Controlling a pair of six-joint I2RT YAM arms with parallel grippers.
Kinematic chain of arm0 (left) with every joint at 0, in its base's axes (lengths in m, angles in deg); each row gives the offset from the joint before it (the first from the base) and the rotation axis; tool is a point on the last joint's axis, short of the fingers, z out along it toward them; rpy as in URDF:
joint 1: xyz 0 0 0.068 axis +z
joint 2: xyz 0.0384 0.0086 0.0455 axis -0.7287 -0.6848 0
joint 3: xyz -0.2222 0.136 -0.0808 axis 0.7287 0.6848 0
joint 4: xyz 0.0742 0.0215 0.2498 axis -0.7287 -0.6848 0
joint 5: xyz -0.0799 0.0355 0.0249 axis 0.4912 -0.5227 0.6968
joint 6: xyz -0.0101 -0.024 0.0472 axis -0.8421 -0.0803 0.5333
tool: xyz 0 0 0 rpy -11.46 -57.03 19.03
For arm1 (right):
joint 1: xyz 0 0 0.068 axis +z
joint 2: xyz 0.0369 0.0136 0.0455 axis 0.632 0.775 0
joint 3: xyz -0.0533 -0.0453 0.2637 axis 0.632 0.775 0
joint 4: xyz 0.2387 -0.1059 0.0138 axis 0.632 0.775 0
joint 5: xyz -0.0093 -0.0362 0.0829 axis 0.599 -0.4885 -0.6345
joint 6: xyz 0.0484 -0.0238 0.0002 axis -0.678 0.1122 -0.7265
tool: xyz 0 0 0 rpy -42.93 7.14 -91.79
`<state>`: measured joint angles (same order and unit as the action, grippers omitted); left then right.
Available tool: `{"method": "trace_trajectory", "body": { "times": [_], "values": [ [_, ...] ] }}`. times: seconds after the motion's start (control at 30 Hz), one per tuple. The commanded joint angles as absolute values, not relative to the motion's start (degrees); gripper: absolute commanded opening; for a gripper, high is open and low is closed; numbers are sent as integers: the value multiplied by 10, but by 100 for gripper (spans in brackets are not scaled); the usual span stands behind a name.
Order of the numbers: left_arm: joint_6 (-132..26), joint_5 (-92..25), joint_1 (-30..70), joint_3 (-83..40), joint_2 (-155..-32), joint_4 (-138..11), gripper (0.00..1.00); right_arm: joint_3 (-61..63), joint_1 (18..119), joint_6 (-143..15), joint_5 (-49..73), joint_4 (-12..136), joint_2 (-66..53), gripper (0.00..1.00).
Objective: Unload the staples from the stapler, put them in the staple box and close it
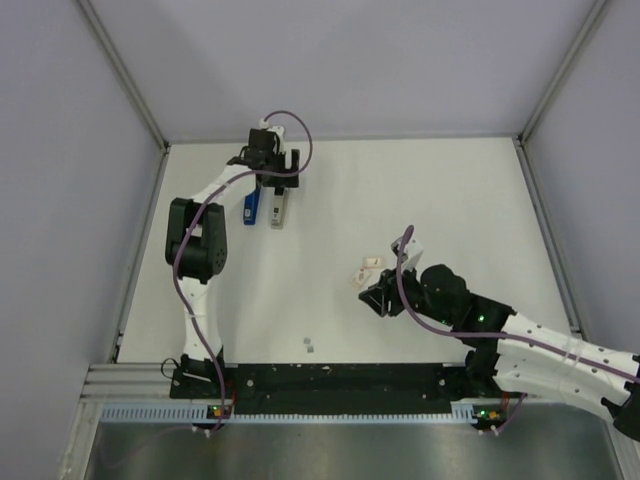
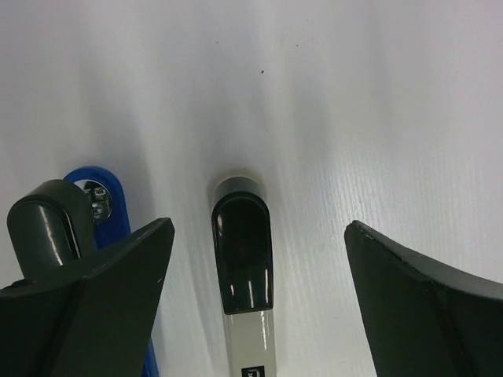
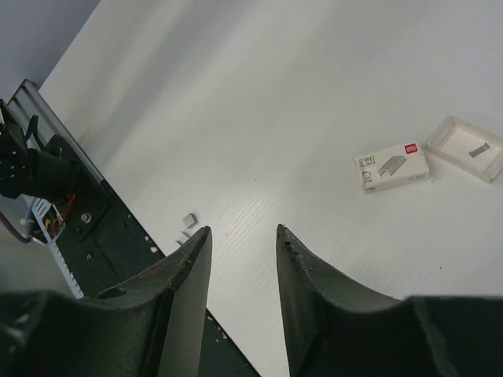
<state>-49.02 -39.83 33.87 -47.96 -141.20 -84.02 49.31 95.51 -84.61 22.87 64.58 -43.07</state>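
From above, we see two staplers (image 1: 252, 206) lying at the far left of the white table (image 1: 450, 200). They are separate, with a blue one on the left and a silver-grey one (image 1: 277, 211) just beside it on the right, both running toward the arms. The left gripper (image 1: 278, 180) hangs right over their far ends, and its dark body hides those ends. Well apart, toward the middle right, the right gripper (image 1: 370, 292) hangs well above the table next to a small white staple box (image 1: 361, 278). A clear tray (image 1: 373, 264) lies just beyond the box. A few tiny metal bits (image 1: 310, 347) lie near the black base plate (image 1: 340, 378) at the near edge.

In the left wrist view we look down between two widely spread fingers (image 2: 102, 298). The grey stapler's black end lies in the gap between them and touches neither finger. The blue stapler lies to the left, partly covered by the left finger. Nothing is pinched here.

In the right wrist view the fingers (image 3: 181, 298) stand a moderate way apart, with only bare table between them, so this hand holds nothing. Off to their right lies the staple box, and just past it the clear tray with a short strip of staples inside. The metal bits lie left of the left finger, close to the base plate, whose cables show at the frame's left edge. Nothing lies in front of the fingertips.
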Motion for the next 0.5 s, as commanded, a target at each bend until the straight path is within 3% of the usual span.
{"method": "trace_trajectory", "body": {
  "times": [0.0,0.13,0.47],
  "values": [
    [-493,-364,339,-484,-1347,-829,98,468,952,-844,207,650,-443,42],
    [-502,-348,339,-471,-1299,-841,98,439,952,-828,149,656,-402,54],
    [-572,-201,334,-293,-1127,-769,98,367,995,-775,87,670,-257,56]
  ]
}}
